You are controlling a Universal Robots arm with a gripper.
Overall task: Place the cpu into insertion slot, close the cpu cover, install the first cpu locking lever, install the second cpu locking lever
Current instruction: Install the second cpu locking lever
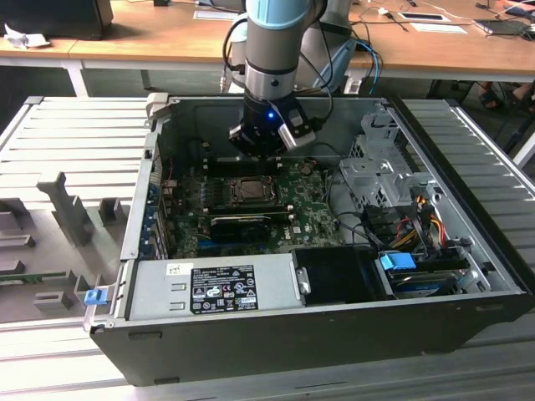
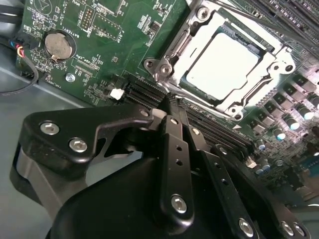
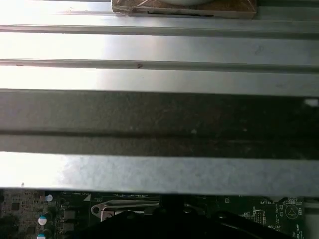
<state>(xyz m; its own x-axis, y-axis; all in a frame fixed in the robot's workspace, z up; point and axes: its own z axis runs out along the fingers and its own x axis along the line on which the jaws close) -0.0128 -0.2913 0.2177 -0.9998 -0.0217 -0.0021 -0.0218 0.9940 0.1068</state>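
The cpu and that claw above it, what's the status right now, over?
Claw shut, holding nothing, poised beside the socket. Cpu seated in the insertion slot, cpu cover down over it. Nothing in the way.

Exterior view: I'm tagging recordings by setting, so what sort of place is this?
Probably a lab or workshop test bench for computer assembly. An open desktop computer case lies on a ribbed metal table, a robot arm's gripper hangs over its motherboard, and wooden desks stand behind.
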